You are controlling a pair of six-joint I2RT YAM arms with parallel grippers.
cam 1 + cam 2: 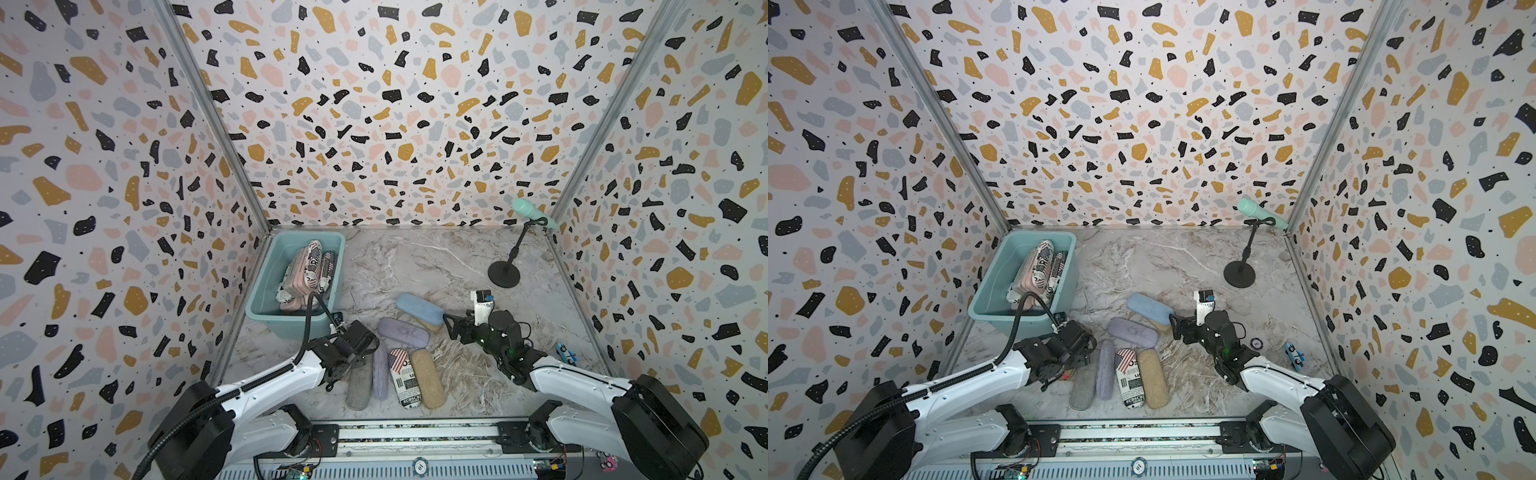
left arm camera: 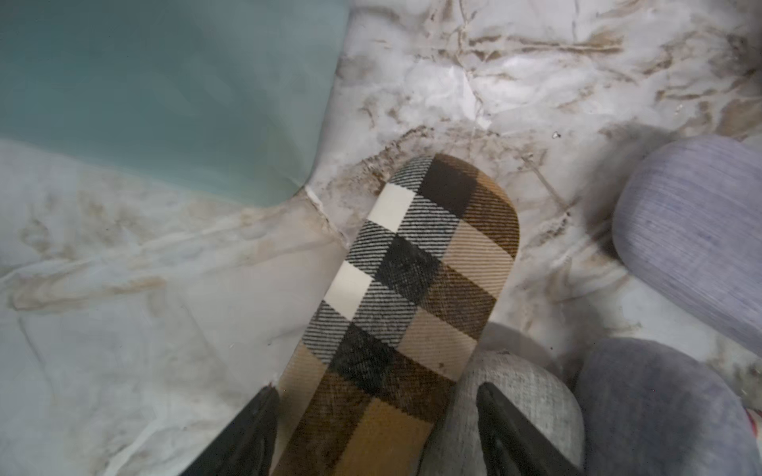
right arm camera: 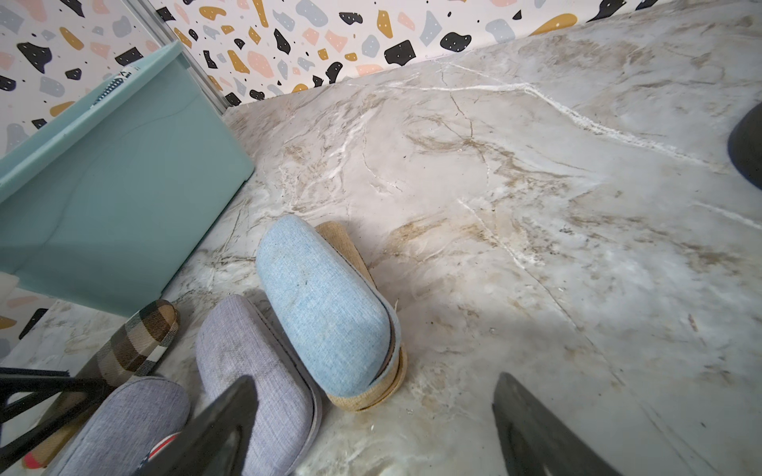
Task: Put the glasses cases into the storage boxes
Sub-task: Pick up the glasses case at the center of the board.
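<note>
Left wrist view: left jaws released, straddling beige plaid fabric glasses case (image 2: 412,288) lying flat on marble bench (image 2: 123,350). Right jaws spread wide, empty, near light blue fabric case (image 3: 325,305). Teal-green plastic tub (image 1: 274,324) in far-left bench corner holds several cases.

Tub (image 1: 291,324) back left, loose cases (image 1: 405,332) bunched front centre.
More cases (image 1: 305,270) inside tub; stand (image 1: 503,274) back right; one case (image 3: 325,305) stacked on another case (image 3: 373,397); small toy (image 1: 566,353), maybe a car, far right.
</note>
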